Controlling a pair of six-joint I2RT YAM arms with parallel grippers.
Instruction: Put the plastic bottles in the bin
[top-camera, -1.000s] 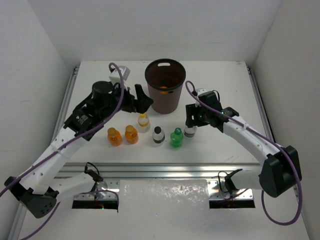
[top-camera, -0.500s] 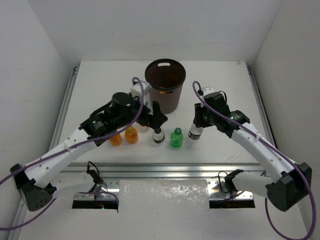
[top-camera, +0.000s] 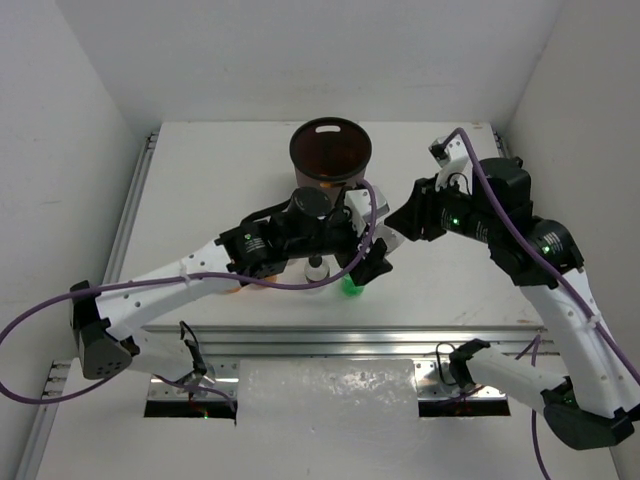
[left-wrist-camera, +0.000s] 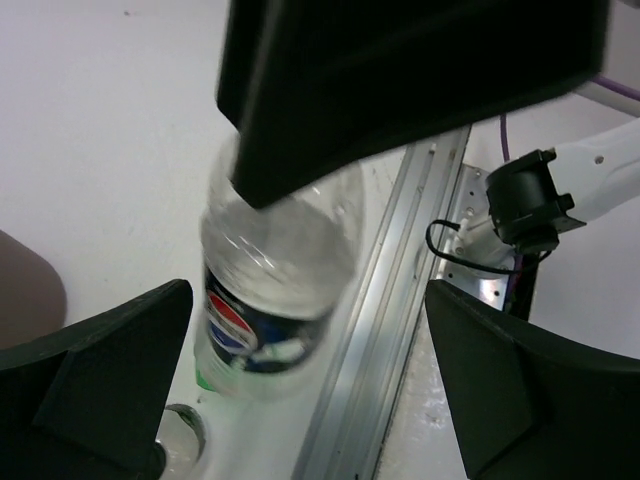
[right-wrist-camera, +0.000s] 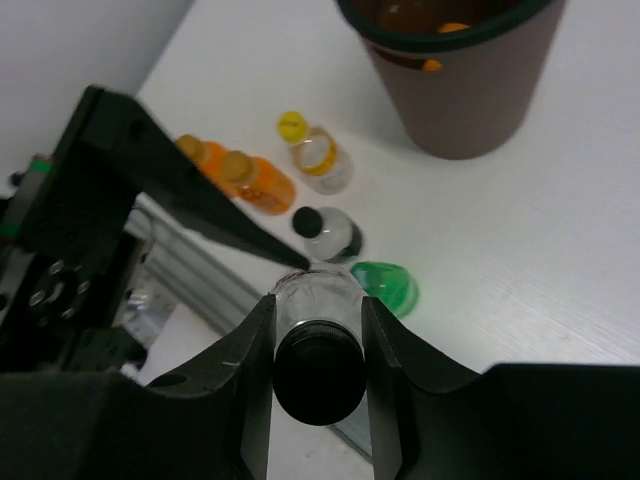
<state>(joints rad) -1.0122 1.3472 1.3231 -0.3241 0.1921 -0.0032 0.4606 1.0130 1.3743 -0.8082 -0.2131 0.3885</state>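
White surface (right-wrist-camera: 560, 250) carries the brown bin (right-wrist-camera: 460, 90) upright and open-mouthed, ready for drops. Raised off the surface, the right hand (right-wrist-camera: 318, 345) is clamped on a clear labelled bottle (right-wrist-camera: 318, 292), probably for the carry to the bin. Close by, the left hand (left-wrist-camera: 308, 290) gapes wide, gripping nothing. Smaller, the green bottle (right-wrist-camera: 385, 287) and four others wait near the bin.

— What is new with the right gripper (right-wrist-camera: 318, 338)?
— It is up off the table (top-camera: 200, 180) now and carries the dark-labelled bottle (right-wrist-camera: 312, 292), about four o'clock from the bin (top-camera: 335, 200).
— And the left gripper (top-camera: 368, 266)?
— No longer at nine o'clock of the bin. It now hangs at six o'clock, over the green bottle (top-camera: 349, 288).
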